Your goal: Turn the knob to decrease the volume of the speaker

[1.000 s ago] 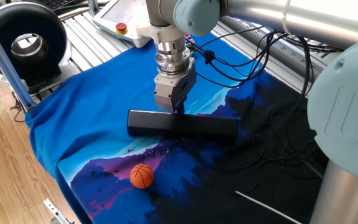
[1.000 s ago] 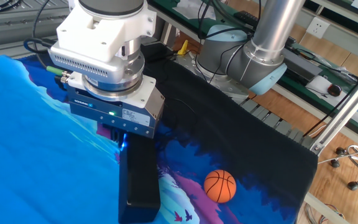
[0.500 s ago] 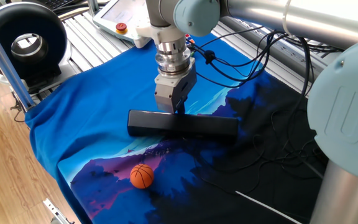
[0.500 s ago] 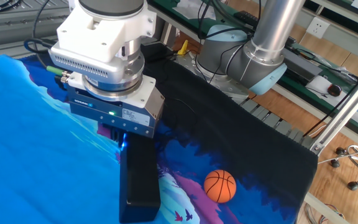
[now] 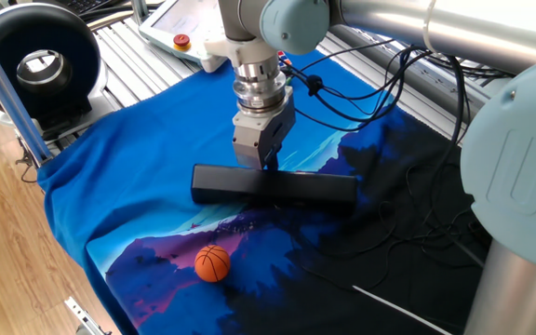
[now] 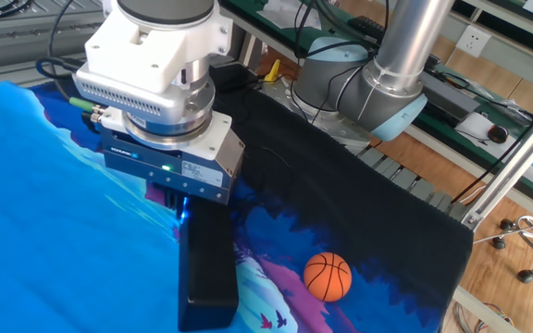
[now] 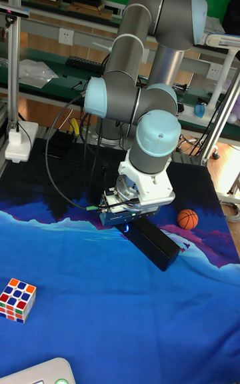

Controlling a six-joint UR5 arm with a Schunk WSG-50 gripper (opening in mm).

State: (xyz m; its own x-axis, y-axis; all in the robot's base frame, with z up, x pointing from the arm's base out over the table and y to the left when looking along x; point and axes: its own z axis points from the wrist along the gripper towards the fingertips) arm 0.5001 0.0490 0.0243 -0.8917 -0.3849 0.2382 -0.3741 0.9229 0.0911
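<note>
The speaker [image 5: 287,188] is a long matte-black bar lying flat on the blue cloth, also seen end-on in the other fixed view [image 6: 206,264] and in the tall view [image 7: 155,243]. My gripper [image 5: 266,167] points straight down and meets the speaker's top near its middle. In the other fixed view the gripper [image 6: 185,211] has a blue light glowing under its body, and the body hides the fingertips. The tall view shows the gripper [image 7: 127,227] low over the bar's far end. The knob is hidden under the gripper in every view.
A small orange ball [image 5: 212,262] lies on the cloth in front of the speaker. A black ring-shaped device [image 5: 40,65] stands at the back left, beside a pendant [image 5: 180,28]. Cables [image 5: 370,93] trail across the cloth's right side. A colour cube [image 7: 17,299] sits near the cloth's edge.
</note>
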